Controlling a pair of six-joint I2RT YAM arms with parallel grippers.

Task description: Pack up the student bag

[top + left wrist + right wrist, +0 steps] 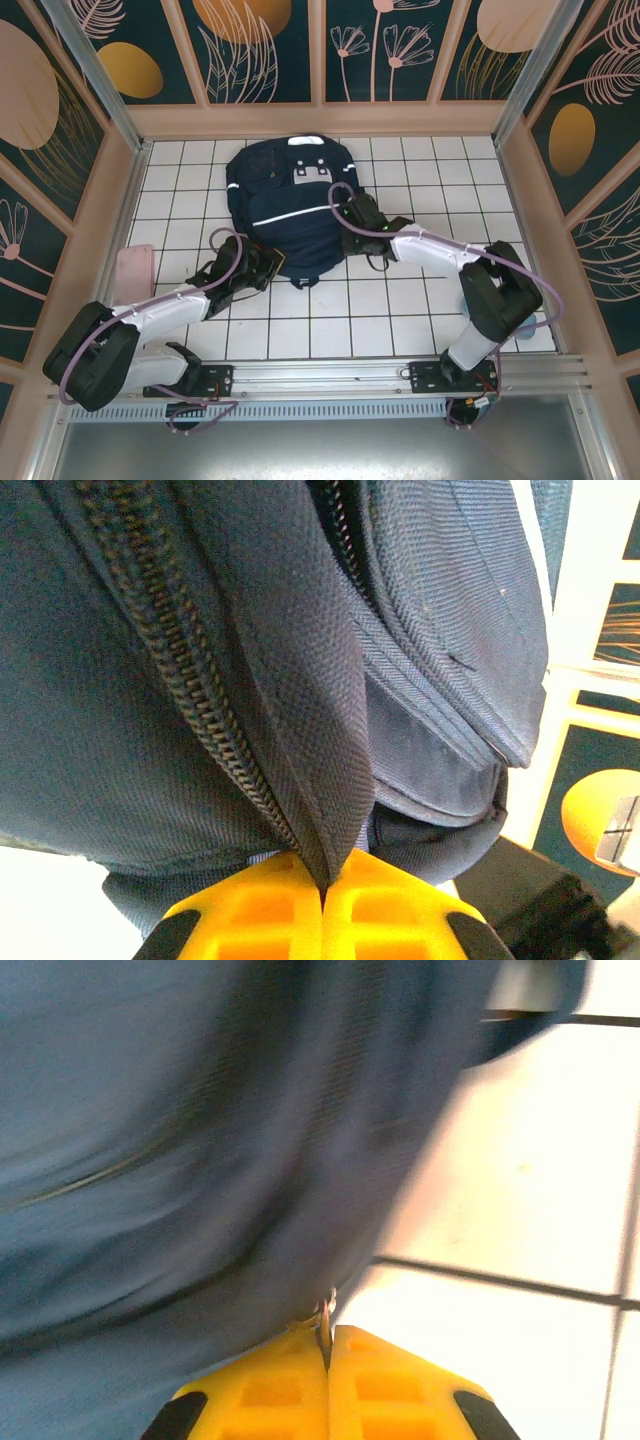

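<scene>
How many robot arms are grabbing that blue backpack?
2. The left gripper pinches the backpack at its near-left corner; the right gripper clamps its right side.

Navy student bag [290, 205] on white table [400, 300].
Bag: white stripe, grey patches; table: dark grid lines; wall panels [260, 50]: pink and orange plants on teal.

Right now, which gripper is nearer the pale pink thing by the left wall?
Left. The left gripper pinches the near-left edge of the student bag, just right of the pink thing; the right gripper is at the bag's right side, farther away.
</scene>
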